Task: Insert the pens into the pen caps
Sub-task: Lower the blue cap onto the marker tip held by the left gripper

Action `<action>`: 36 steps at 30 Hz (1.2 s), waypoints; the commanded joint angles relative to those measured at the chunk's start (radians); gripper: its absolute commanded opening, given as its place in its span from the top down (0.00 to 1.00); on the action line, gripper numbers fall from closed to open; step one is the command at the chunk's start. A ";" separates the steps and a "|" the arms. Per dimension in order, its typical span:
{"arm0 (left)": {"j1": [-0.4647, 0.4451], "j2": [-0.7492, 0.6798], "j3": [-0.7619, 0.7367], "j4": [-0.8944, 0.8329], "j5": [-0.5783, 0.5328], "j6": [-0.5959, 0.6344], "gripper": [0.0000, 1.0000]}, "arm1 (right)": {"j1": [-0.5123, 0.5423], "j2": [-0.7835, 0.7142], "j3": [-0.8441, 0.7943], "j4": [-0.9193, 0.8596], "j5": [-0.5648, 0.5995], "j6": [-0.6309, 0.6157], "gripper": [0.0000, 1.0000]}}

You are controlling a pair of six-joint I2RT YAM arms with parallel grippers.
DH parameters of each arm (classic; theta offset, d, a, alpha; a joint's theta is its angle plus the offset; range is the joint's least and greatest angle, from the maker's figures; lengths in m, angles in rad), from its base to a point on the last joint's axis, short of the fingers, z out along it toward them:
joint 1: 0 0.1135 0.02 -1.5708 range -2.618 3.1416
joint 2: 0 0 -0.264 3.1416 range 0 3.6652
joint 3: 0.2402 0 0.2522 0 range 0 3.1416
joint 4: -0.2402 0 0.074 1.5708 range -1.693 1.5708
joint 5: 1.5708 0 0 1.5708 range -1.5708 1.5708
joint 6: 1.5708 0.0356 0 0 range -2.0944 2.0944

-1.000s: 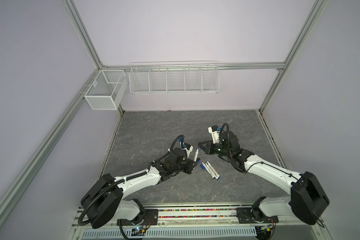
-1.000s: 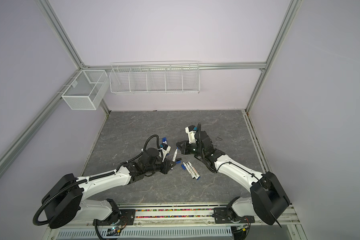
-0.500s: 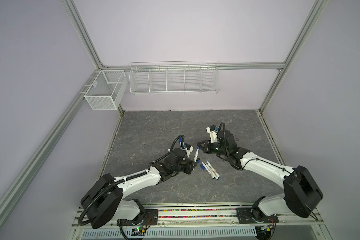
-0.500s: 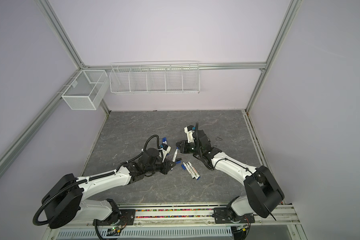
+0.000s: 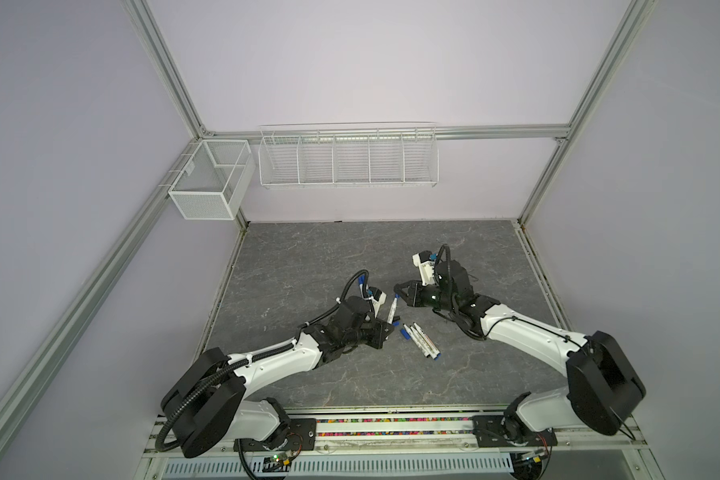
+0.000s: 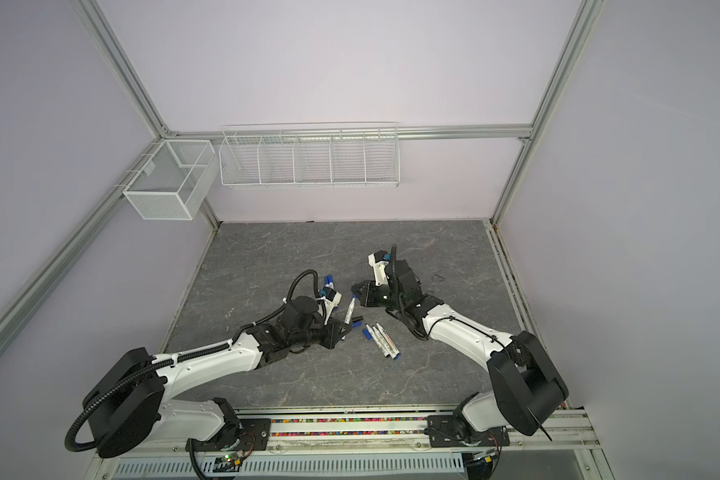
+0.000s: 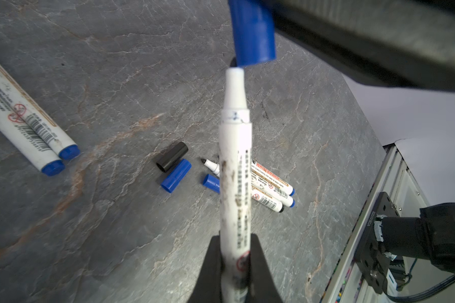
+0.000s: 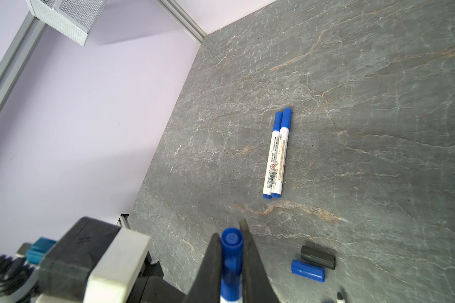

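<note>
The left gripper is closed on the rear of one pen, so the tip is free. The right gripper pinches a blue cap by its sides, mouth toward that tip, just touching and slightly off centre. The other pens and loose caps wait on the table.

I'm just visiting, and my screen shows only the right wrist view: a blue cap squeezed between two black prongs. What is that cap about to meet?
Observer: A white pen. The left wrist view shows the left end effector clamped on its barrel. The pen's bare tip is right at the open rim of your blue cap, a little off centre and not pushed in.
Visitor: Are any more pens waiting?
Observer: Yes. In the left wrist view three pens lie bunched together on the table, partly hidden behind the held one. At least one shows an uncapped tip.
</note>
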 commanded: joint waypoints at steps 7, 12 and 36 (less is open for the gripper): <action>-0.006 -0.029 0.000 0.017 0.001 0.021 1.00 | -0.010 0.018 0.020 0.008 0.003 0.000 0.89; -0.007 -0.029 0.002 0.018 0.003 0.022 1.00 | -0.015 0.016 0.020 0.003 0.003 -0.003 0.89; -0.007 -0.029 0.002 0.020 0.009 0.022 1.00 | -0.028 0.004 0.020 0.045 -0.053 0.012 0.89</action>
